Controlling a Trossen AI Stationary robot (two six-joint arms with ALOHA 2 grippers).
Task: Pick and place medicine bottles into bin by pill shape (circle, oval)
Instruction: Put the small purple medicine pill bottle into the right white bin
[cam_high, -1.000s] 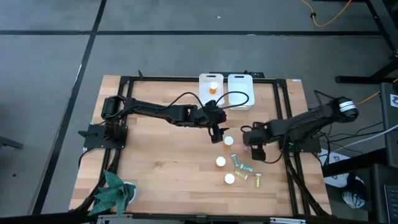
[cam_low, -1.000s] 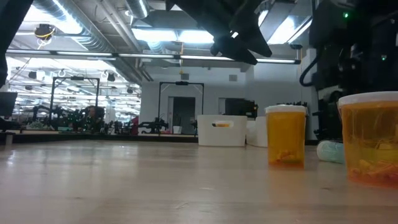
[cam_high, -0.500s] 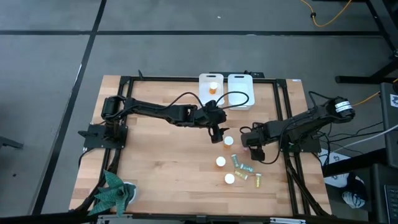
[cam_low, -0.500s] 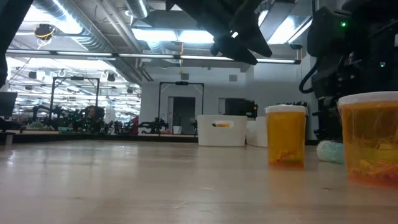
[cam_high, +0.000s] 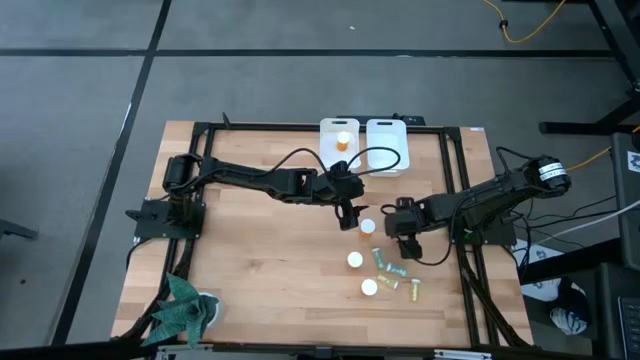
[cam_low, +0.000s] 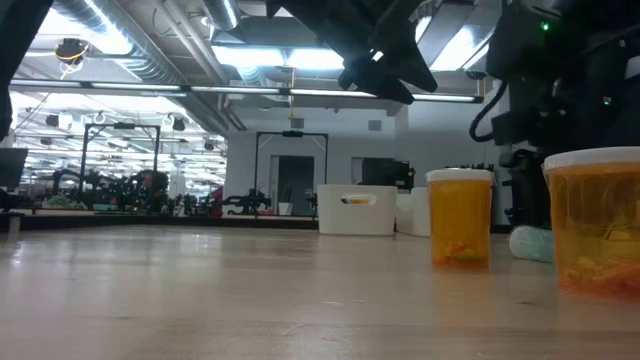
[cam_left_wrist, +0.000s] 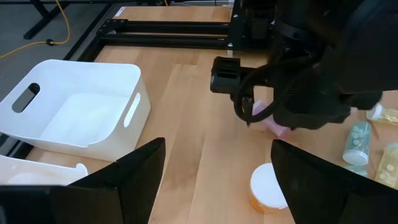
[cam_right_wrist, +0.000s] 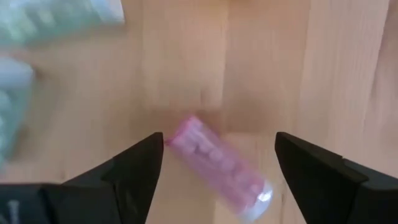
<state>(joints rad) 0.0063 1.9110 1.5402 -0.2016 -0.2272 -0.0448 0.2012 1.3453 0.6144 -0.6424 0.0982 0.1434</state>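
We are looking down past the right gripper (cam_right_wrist: 217, 180) at a pink bottle (cam_right_wrist: 217, 163) lying on its side on the wood, directly below and between the two dark fingers (cam_right_wrist: 134, 168), which are standing wide apart and not touching it. In the high view the right gripper (cam_high: 403, 222) is hovering at about 3 o'clock from the left gripper (cam_high: 349, 212), close to it.

The left gripper (cam_left_wrist: 214, 180) is also standing open, holding nothing, with an orange bottle with a white cap (cam_left_wrist: 269, 186) upright on the surface just beneath it. At 6 o'clock from the grippers, more bottles are sitting in a loose group: two white-capped ones (cam_high: 355, 260) and several small green and yellow ones (cam_high: 396, 270) lying flat.

Two white bins (cam_high: 362, 146) are sitting side by side at the 12 o'clock edge of the wooden surface (cam_high: 260, 270); the left one is holding an orange bottle (cam_high: 343, 141).

From table height, two orange bottles (cam_low: 459, 217) are standing upright, with a workshop hall with ceiling lights (cam_low: 270, 57) behind them.
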